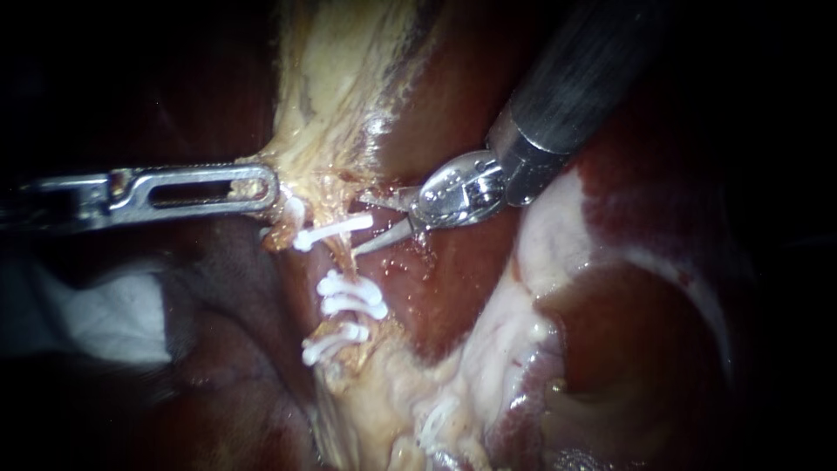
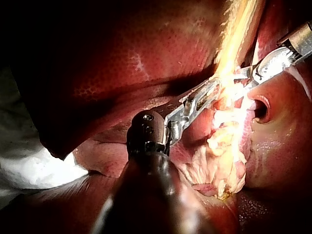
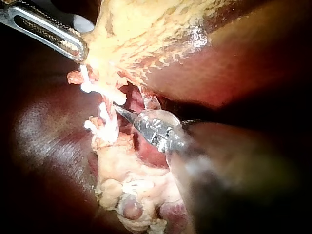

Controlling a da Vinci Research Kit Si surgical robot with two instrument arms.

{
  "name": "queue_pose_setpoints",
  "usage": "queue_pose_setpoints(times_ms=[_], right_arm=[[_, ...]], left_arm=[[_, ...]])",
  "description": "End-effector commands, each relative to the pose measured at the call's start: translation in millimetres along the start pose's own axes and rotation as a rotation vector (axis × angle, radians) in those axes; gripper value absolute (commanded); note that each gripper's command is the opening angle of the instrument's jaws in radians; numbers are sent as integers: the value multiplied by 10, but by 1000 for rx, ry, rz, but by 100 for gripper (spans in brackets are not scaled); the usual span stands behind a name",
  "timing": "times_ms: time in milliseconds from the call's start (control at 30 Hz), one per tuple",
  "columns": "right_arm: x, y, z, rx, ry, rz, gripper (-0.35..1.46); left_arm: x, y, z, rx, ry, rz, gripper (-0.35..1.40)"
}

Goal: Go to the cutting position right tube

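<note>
The tube (image 1: 344, 257) is a thin, wet strand running just below the top clip (image 1: 331, 231). I judge it soft, slippery and easily torn, so the place to take it is the bare stretch under that clip, never the clip itself. Up-left of the clip, my left instrument (image 1: 266, 187) has its end effector clamped on pale tissue (image 1: 323, 105). My right instrument (image 1: 357, 225) has its end effector open, with the blades at the clip's right end. I cannot tell whether they straddle the tube.
</note>
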Motion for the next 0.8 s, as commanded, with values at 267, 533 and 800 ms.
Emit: queue_pose_setpoints(times_ms=[267, 533, 800], right_arm=[[0, 0, -1, 0, 0, 0, 125], [0, 0, -1, 0, 0, 0, 125], [-4, -2, -9, 0, 0, -2, 125]], left_arm=[[0, 0, 0, -1, 0, 0, -35], [0, 0, 0, -1, 0, 0, -35], [0, 0, 0, 0, 0, 0, -35]])
